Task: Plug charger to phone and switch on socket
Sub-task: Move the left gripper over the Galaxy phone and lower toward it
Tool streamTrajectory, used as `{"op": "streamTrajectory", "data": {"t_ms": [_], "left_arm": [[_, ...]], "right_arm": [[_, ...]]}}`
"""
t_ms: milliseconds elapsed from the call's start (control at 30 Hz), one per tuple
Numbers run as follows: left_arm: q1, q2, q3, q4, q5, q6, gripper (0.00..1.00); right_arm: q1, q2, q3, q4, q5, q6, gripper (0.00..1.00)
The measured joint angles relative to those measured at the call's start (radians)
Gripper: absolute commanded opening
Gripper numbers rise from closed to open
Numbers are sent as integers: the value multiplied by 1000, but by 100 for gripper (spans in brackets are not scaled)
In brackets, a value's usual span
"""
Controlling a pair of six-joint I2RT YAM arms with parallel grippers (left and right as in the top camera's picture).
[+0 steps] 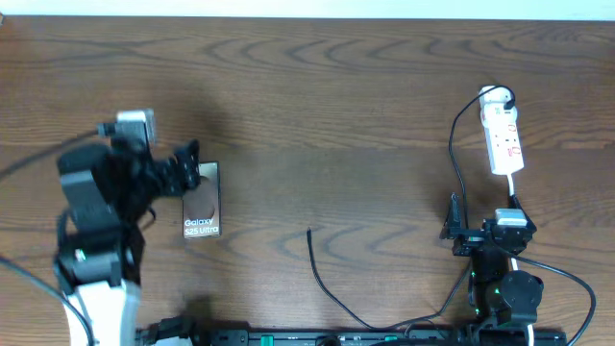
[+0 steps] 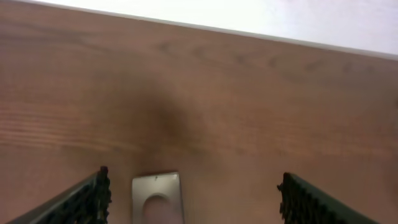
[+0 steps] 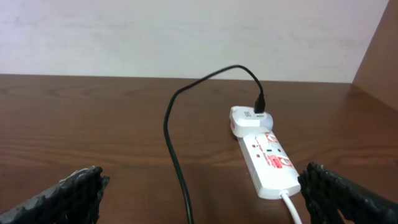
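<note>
Overhead, the phone (image 1: 202,202) lay flat on the bench (image 1: 317,96) out toward 9 o'clock, screen up. Its lettered end pointed to 6 o'clock, probably so the charging port faced the loose cable. The left claw (image 2: 194,183) hovered over the phone's 12 o'clock end with its jaws spread wide and gripping nothing. In the left wrist view only the phone's top edge showed between the fingers. It looked lined up to pin or steady the handset.

The charger (image 1: 315,264) had its free tip near the bench's middle, pointing to 12 o'clock. From there it trailed toward 6 o'clock, then ran up the right side to a white adapter (image 3: 247,118) seated in the socket (image 1: 504,135) at about 2 o'clock. That end seemed already plugged in.

The right claw (image 3: 202,177) was also wide open and empty. It faced the socket from the 6 o'clock side, apart from it, probably placed for the switch. Whether the switch was on could not be told.
</note>
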Motion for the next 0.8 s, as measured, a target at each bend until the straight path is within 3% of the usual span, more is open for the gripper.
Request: {"op": "streamTrajectory", "data": {"t_ms": [200,333,533,567,800], "left_arm": [[0,226,296,-271,-12,100,84],[0,325,404,-386,-35,135,84],[-24,422,428,-497,-113,167,84],[-32,434,428,-505,-122,169,98],[-87,495,428,-520,-150,178,98]], "right_arm": [[0,0,0,0,0,0,99],[0,0,0,0,0,0,99],[0,0,0,0,0,0,99],[0,0,0,0,0,0,99],[0,0,0,0,0,0,99]]}}
